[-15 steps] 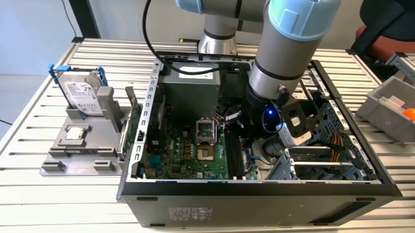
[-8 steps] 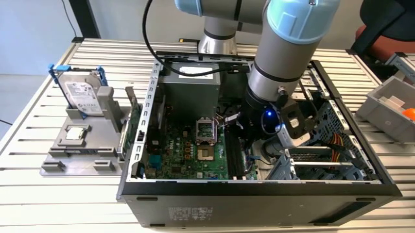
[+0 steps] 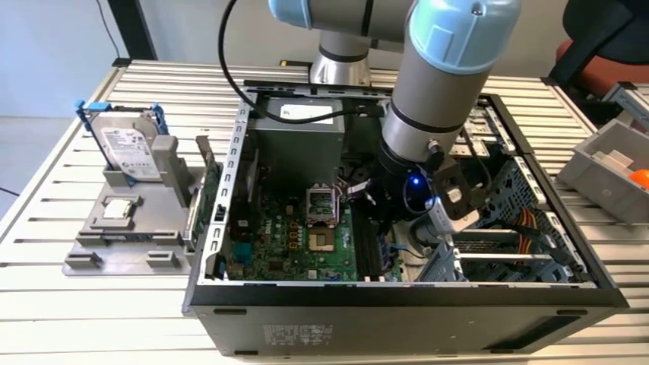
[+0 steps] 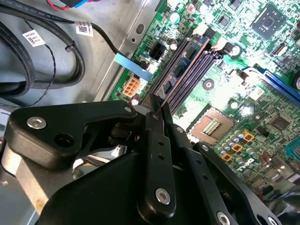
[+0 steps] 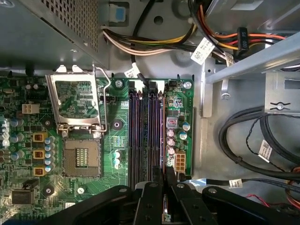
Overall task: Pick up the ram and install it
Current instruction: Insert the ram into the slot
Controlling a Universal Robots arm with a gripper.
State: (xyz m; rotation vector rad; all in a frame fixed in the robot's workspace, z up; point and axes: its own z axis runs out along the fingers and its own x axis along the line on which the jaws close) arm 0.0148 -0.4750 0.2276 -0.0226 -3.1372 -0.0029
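**One arm deep in the open computer case**

One thin stick, the ram (image 4: pixel 180 70), stands on edge in a slot of the motherboard (image 4: pixel 243 108), and in the second wrist view the black fingers (image 4: pixel 157 154) are closed together on its near end. In the first wrist view the gripper (image 5: pixel 164 187) sits right at the end of the row of dark memory slots (image 5: pixel 145 136), its jaws drawn in close, with the open processor socket (image 5: pixel 82 157) beside the slots.

From where I stand, the black computer case (image 3: pixel 406 304) lies on its side nearest me on a slatted metal table (image 3: pixel 61 304), its side panel off. The arm (image 3: pixel 436 99) reaches down into it, and the gripper (image 3: pixel 406 220) is low over the green board inside. Off to the exterior view's left, a silver hard drive (image 3: pixel 127 148) in a blue-tabbed frame stands upright in a grey holder (image 3: pixel 127 228). Farther back, at the exterior view's right, sits a grey bin (image 3: pixel 609 163).
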